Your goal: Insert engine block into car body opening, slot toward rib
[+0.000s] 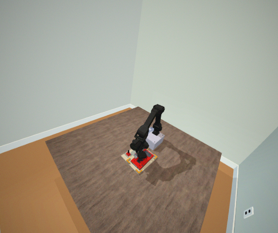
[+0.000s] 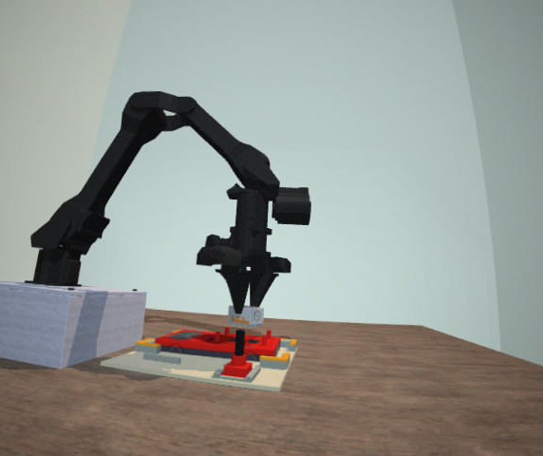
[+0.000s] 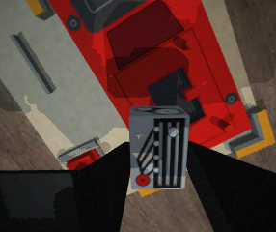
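My gripper (image 2: pixel 246 310) (image 3: pixel 156 148) is shut on the grey engine block (image 2: pixel 254 316) (image 3: pixel 145 137) and holds it in the air above the red car body (image 1: pixel 140 165) (image 2: pixel 191 339) (image 3: pixel 133 89). Its fingers grip two opposite sides. The block's top shows black stripes and a red disc. The dark opening (image 3: pixel 167 91) in the car body lies ahead of the block in the wrist view, partly hidden by it. A small red rib (image 3: pixel 189 95) juts into the opening from its right side. The block's slot is not visible.
The car body lies on a pale board (image 1: pixel 124 156) (image 2: pixel 139 364) (image 3: pixel 80 111) between orange-topped corner brackets (image 2: pixel 275 360) (image 3: pixel 263 131). Thin red posts (image 2: pixel 269 336) rise from the car. A red piece with a black upright post (image 2: pixel 239 343) stands on the board beside the car.
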Available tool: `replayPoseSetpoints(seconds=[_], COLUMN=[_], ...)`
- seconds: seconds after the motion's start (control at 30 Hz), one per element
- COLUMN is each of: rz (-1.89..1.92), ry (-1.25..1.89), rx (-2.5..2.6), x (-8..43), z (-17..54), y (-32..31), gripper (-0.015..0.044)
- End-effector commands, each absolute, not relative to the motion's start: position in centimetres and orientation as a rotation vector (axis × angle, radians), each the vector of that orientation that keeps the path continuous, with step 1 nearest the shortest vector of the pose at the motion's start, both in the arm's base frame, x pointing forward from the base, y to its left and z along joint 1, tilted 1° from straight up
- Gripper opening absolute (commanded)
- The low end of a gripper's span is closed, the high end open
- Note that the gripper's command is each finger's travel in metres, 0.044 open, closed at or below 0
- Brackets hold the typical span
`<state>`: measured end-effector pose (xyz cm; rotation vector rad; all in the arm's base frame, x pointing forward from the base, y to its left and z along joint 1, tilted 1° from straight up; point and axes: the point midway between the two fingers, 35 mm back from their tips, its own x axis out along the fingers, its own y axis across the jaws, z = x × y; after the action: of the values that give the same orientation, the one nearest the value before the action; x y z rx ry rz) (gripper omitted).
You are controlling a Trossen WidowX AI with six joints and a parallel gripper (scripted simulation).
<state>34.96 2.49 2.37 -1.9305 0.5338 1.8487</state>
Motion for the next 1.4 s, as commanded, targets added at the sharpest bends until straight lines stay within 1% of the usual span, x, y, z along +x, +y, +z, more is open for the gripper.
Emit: replayPoseSetpoints(seconds=[0.0,0.33,0.4,0.6,1.07,1.37], rz=[1.931,2.119,2.131,2.157,2.159,2.082], ry=[0.415,0.083,0.059,0.003,-0.003,0.155], rx=[-2.015,-2.212,-2.224,-2.252,-2.255,-2.172], x=[34.8,34.5,34.5,34.5,34.5,34.6], z=[2.0,1.4,1.3,1.3,1.3,1.3], y=[3.3,5.5,5.6,5.6,5.6,5.7], gripper=[0.0000,0.0000,0.0000,0.0158,0.0159,0.0159])
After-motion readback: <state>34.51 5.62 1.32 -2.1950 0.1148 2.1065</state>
